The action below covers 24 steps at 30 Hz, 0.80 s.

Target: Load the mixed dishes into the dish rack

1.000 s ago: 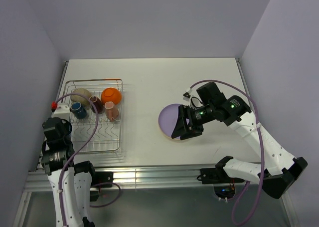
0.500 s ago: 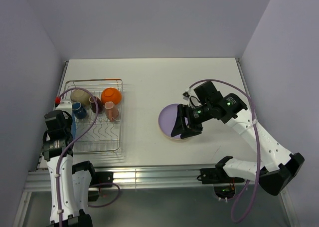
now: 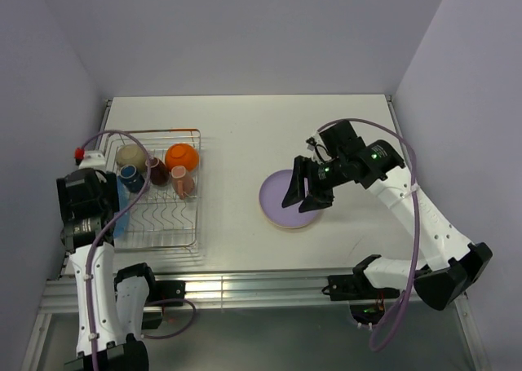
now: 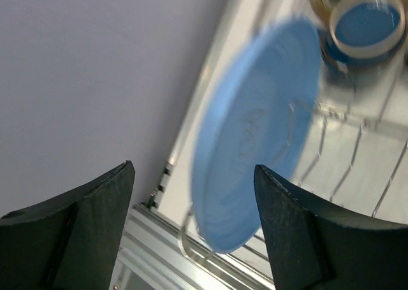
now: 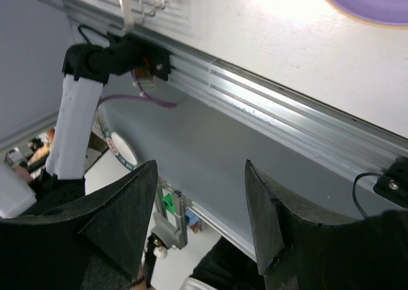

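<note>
The silver wire dish rack (image 3: pixel 163 224) stands at the table's left. It holds a cream bowl (image 3: pixel 130 155), an orange bowl (image 3: pixel 182 155), a dark brown mug (image 3: pixel 157 172), a pinkish mug (image 3: pixel 183 182) and a dark blue mug (image 3: pixel 129 178). A blue plate (image 4: pixel 255 130) stands on edge along the rack's left side (image 4: pixel 344 169), beside the blue mug (image 4: pixel 363 25). My left gripper (image 4: pixel 194 232) is open around the plate's upper edge, its fingers apart from it. A lilac plate (image 3: pixel 277 196) lies flat on the table. My right gripper (image 3: pixel 303 200) hovers open over its right part.
The metal rail of the table's near edge (image 5: pixel 268 105) runs under the right gripper's view, with the lilac plate's rim (image 5: pixel 376 0) at the top. The left wall (image 4: pixel 95 67) is close beside the rack. A cable loops over the rack's left part (image 3: pixel 151 196).
My left gripper has opened and let go of the blue plate, which now stands in the rack. The left wrist rose. My right gripper shifted slightly forward over the lilac plate.
</note>
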{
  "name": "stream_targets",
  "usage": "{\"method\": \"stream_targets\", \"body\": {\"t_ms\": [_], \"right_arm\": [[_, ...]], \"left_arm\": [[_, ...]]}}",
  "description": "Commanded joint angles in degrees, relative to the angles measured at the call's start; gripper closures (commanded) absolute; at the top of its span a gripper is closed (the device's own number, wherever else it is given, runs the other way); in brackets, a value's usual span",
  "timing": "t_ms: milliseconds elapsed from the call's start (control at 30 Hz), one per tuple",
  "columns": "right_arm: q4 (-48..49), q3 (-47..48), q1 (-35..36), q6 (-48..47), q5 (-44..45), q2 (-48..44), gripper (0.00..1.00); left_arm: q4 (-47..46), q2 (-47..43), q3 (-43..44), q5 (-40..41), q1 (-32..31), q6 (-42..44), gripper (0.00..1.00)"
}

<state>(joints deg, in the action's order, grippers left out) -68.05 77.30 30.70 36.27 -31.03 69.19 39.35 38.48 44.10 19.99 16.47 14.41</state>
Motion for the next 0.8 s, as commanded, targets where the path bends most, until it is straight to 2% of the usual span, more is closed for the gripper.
{"method": "stream_targets", "body": {"t_ms": [0,100,267,367,400,433,533,567,600,767], "right_arm": [[-1.2,-0.2,-3.6,1.3,3.1,-0.5,0.36],[-0.2,-5.6,-7.9,2.0,5.6,-1.2,0.36],[3.3,-10.8,-9.8,4.1,8.5,-0.4,0.38],[5.6,-12.4,-9.9,4.6,12.6,1.6,0.42],[6.0,-12.6,-9.9,4.5,14.4,2.3,0.44],[6.1,-12.5,-9.9,4.5,18.6,3.7,0.44],[6.9,-12.3,-10.0,4.2,24.3,6.5,0.47],[7.0,-12.0,-9.9,4.0,27.5,7.1,0.47],[7.2,-11.8,-10.0,3.7,28.7,7.7,0.48],[7.6,-10.7,-10.1,2.5,34.9,12.7,0.51]], "left_arm": [[-0.9,-1.4,7.3,6.2,0.2,-5.0,0.18],[0.4,-1.6,11.7,10.8,0.3,-7.0,0.14],[0.1,0.1,18.6,12.5,0.2,-8.1,0.17],[4.0,4.1,23.8,7.3,0.3,-15.3,0.16],[4.5,5.8,24.7,3.0,0.3,-17.7,0.15],[4.9,6.3,26.5,0.9,0.2,-19.3,0.15],[5.3,8.0,29.1,-5.7,0.1,-24.9,0.09],[5.3,8.4,29.6,-7.1,0.0,-26.0,0.02],[5.5,9.3,30.1,-8.3,-0.2,-26.4,0.01],[8.2,14.0,32.4,-10.2,-3.2,-29.3,0.01]]}}
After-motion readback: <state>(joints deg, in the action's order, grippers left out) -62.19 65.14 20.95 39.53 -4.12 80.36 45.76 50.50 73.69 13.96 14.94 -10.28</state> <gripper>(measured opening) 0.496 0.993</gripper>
